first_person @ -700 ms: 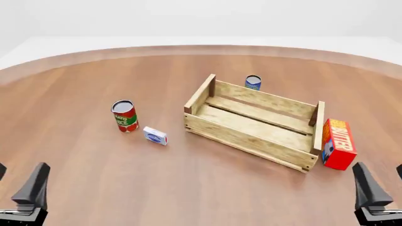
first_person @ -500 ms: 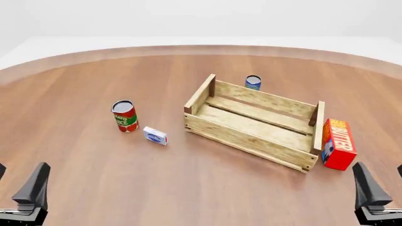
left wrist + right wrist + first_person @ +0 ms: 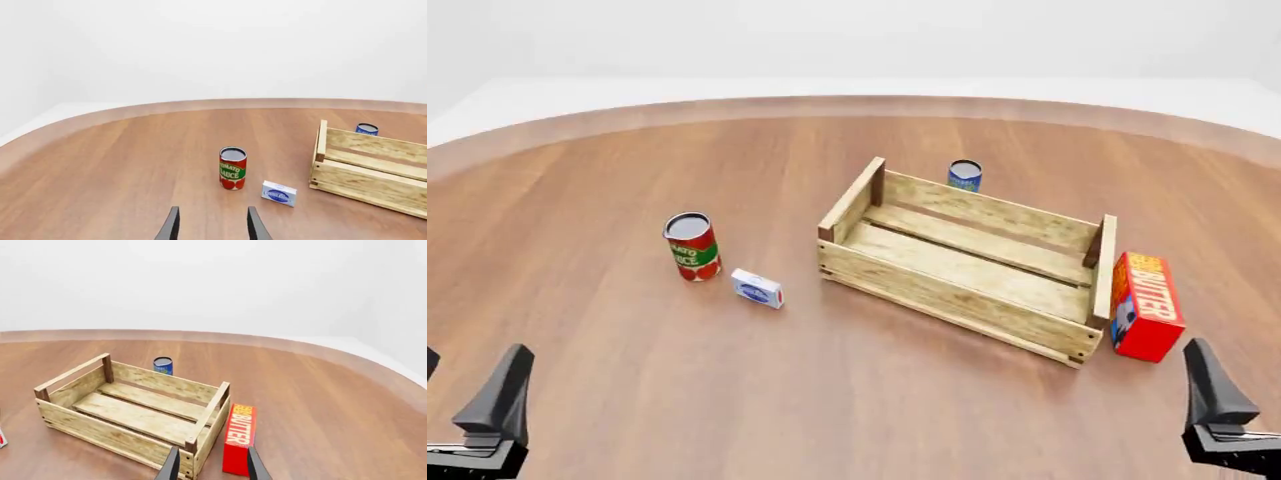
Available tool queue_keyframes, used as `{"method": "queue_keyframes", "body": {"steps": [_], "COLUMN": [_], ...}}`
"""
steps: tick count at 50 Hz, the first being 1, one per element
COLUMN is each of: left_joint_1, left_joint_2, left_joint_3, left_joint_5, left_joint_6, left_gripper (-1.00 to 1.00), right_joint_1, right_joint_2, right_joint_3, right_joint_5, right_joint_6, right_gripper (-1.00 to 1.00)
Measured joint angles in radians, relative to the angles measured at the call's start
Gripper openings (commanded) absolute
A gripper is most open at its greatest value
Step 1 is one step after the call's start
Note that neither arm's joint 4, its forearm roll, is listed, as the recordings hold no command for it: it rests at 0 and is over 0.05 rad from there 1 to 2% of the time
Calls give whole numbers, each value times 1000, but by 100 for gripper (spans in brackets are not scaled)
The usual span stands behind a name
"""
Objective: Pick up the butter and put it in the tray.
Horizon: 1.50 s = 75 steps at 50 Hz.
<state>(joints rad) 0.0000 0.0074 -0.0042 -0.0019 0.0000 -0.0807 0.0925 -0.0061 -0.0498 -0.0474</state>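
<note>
The left gripper (image 3: 457, 420) was seen low at the near left edge of the worktop (image 3: 627, 150), its jaws standing apart with nothing between them. Further in, on the left half of the worktop, a tomato sauce can (image 3: 691, 246) stood upright, and a small white-blue box (image 3: 755, 288) lay just beside it, toward the near side. The tray (image 3: 961, 295) was set at an angle on the right half of the worktop, with bare slats showing inside. A small blue can (image 3: 965, 175) was placed just behind its far wall. The butter (image 3: 1145, 305) stood on the worktop just outside the tray's right end, close against it; whether they touched could not be told. The right gripper (image 3: 212, 467) was held near the worktop's near right edge, short of the butter, its jaws parted and empty.
</note>
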Motion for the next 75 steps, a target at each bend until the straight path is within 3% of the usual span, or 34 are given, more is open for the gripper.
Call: {"method": "queue_keyframes", "body": {"steps": [45,75], "left_joint_1": [0,0], "left_joint_2": [0,0], "left_joint_3": [0,0], "left_joint_5": [0,0], "left_joint_6": [0,0], "left_gripper": [100,100], "right_joint_1": [-184,-208], "right_joint_2": [223,601], "right_joint_3": [5,6], "right_joint_5": [-151,-469], "right_joint_6": [0,-10], "right_gripper": [100,100]}}
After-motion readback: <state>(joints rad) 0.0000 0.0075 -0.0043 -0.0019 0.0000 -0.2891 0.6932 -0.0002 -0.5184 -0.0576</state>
